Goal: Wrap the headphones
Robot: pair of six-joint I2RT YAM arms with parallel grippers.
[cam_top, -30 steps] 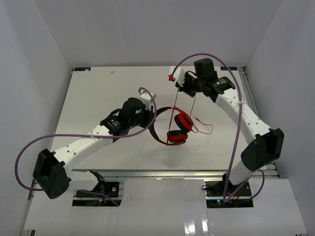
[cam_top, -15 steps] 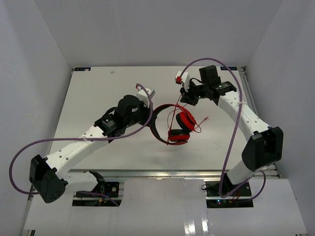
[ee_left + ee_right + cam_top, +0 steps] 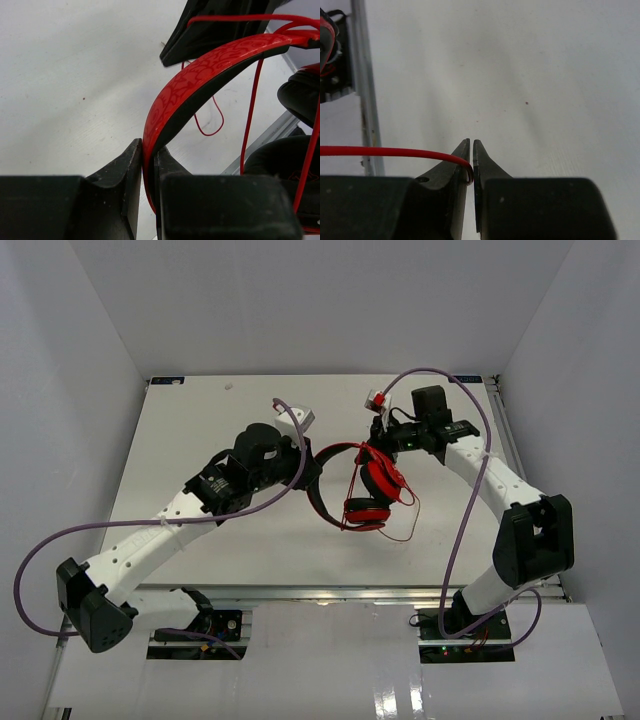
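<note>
1. Leftmost, the left arm (image 3: 150, 535) stretches from its base at the near-left corner diagonally over the white table (image 3: 180, 430). A purple cable (image 3: 40, 550) hangs off it in a wide loop.
2. At its end, the left gripper (image 3: 148, 150) is clamped on the headband (image 3: 200, 75) of the headphones (image 3: 365, 485). In the left wrist view, one finger presses the patterned red outer face and the other the black inner side, with no gap showing.
3. The headphones hang about mid-table, between the two grippers. From the left gripper the headband curves away and to the right. The earcups (image 3: 378, 478) lie to the right of that arc. One is tilted and shows its red face; the other is nearer the front edge, with its black padding visible. The earcups hang well above the table.
4. The thin red cord (image 3: 390, 151) runs in several strands across the headband and earcups. From above, a slack loop of it hangs in the air just right of the nearer earcup.
5. The right gripper (image 3: 471, 150) hovers just beyond the farther earcup, close to the headband's right end. Its jaws are drawn nearly together and pinch the cord at the very tips. In the right wrist view the cord comes in from the left as a straight, level line and ends in the narrow slit between the fingers.
6. Rightmost, the right arm (image 3: 500, 480) bends back from the gripper to its base at the near-right corner, with its own purple cable (image 3: 462, 540) arching over the wrist and trailing down beside it.
</note>
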